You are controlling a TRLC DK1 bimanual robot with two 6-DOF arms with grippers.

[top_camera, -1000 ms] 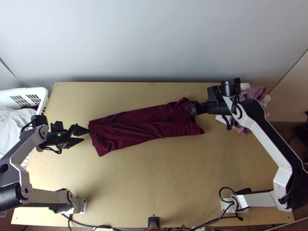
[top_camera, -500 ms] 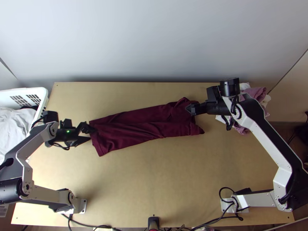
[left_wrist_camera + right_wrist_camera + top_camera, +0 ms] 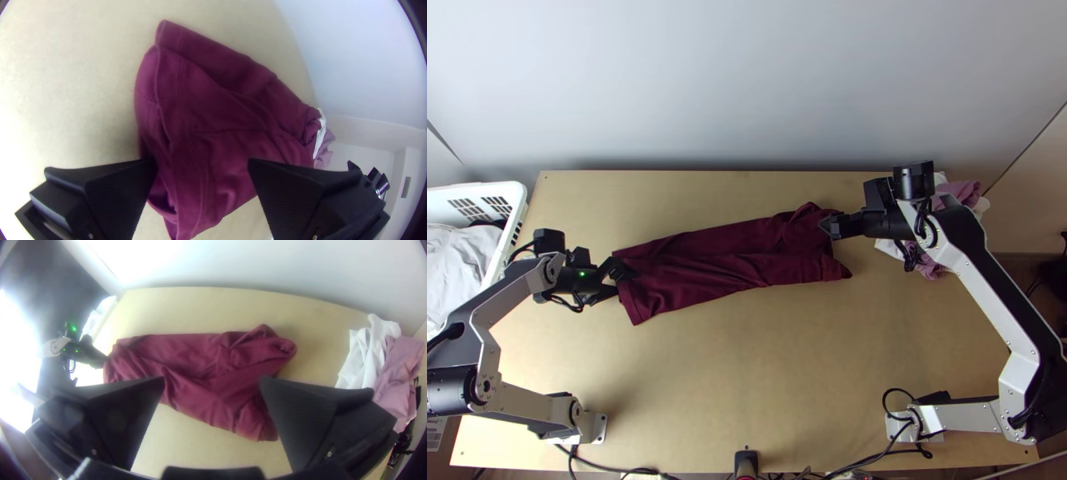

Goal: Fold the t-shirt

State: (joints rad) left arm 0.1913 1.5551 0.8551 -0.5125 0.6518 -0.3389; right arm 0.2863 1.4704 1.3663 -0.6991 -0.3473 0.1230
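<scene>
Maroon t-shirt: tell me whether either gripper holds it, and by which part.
Nothing is held: the left gripper is open at one end of the maroon t-shirt, the right gripper open by the other.

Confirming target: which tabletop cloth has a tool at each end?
The maroon t-shirt, laid in a long strip; the white cloth and mauve cloth lie together at the right of the table.

Light wood table [image 3: 747, 384], bare surface matte, tan. Pale grey-white wall [image 3: 747, 80] right behind far edge, plain, shadow along foot. Cream panel [image 3: 1039, 188] on right, dark seam where it meets wall. Brown floor [image 3: 1021, 262] past table's right side. Right wrist view: strong white glare [image 3: 13, 355] at left, dark grey surface [image 3: 49, 275] beside it.
</scene>
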